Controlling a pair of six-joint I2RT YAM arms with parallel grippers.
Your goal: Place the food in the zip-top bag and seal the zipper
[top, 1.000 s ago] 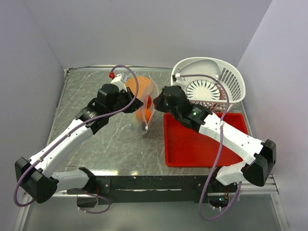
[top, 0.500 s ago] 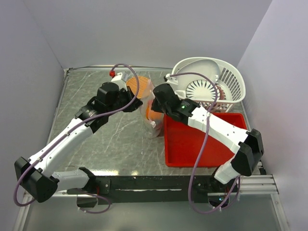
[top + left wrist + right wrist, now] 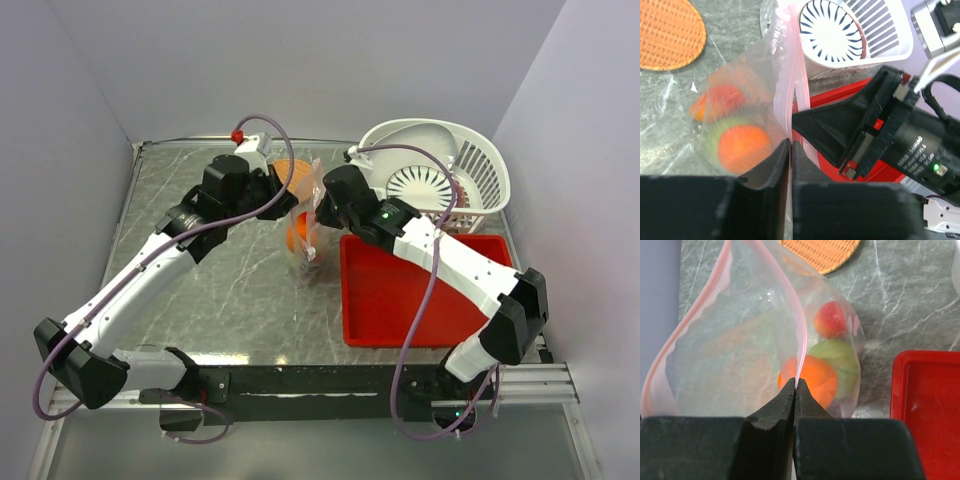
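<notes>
Filled zip-top bag (image 3: pixel 304 238) gripped at the zipper (image 3: pixel 802 340).
Left hand (image 3: pixel 790 146) and right hand (image 3: pixel 795 386) each pinch the zipper; the bag, food (image 3: pixel 811 380) inside, is near the worktop's (image 3: pixel 240 300) middle.

zip-top bag (image 3: pixel 735 340) clr | zipper (image 3: pixel 799 347) pale pink | ball (image 3: pixel 812 380) orange | cabbage ball (image 3: pixel 839 357) pale grn | oval fruit (image 3: pixel 829 320) red-orange | disc (image 3: pixel 667 32) orange-brn, woven grid | basket (image 3: pixel 880 45) wht, radial slots | tray (image 3: pixel 925 405) red | desk (image 3: pixel 910 300) grey-grn marble, wht veins
</notes>
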